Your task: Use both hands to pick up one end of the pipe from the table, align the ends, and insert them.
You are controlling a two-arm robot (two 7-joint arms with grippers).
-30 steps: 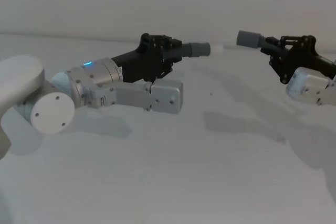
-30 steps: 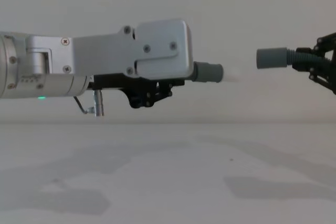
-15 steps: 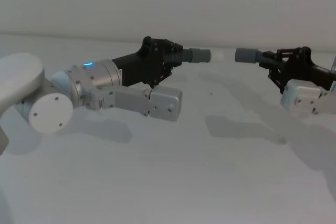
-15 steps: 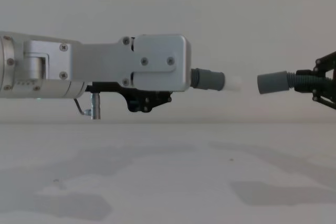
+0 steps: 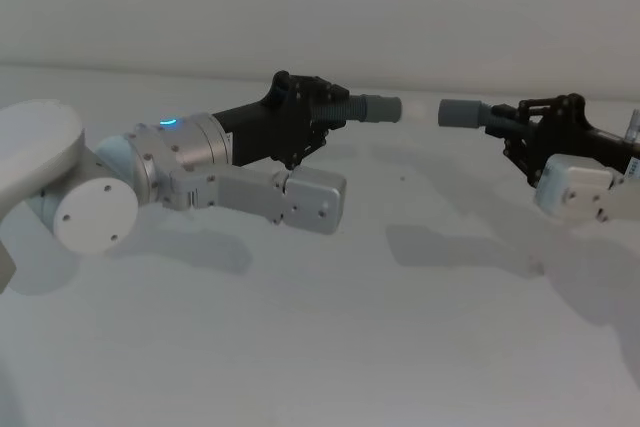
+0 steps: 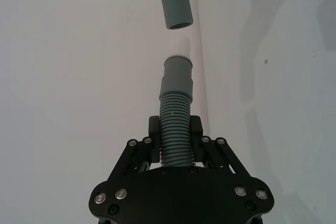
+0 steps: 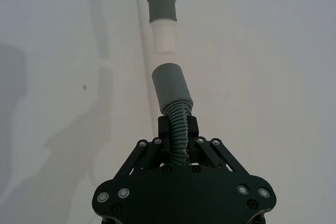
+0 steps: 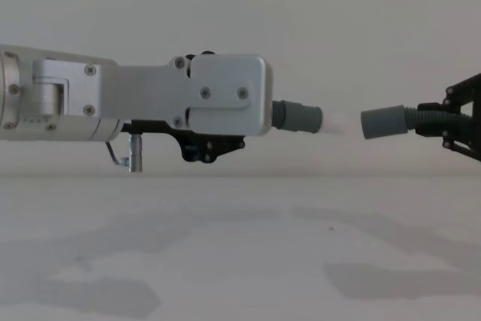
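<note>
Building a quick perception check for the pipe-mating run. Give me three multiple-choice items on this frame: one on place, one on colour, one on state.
1. Where are the two pipe pieces?
A. Both lying on the table
B. Both held above the table
C. One held, one on the table

2. What colour is the tip on the left pipe piece?
A. White
B. Red
C. Black

3. How do the two ends stand?
A. Fully inserted
B. Facing each other, a gap between
C. Pointing away from each other

Answers:
1 B: the left gripper and right gripper each hold a piece clear of the table.
2 A: the white tip sticks out of the left pipe piece.
3 B: the right pipe piece faces it, apart.
</note>
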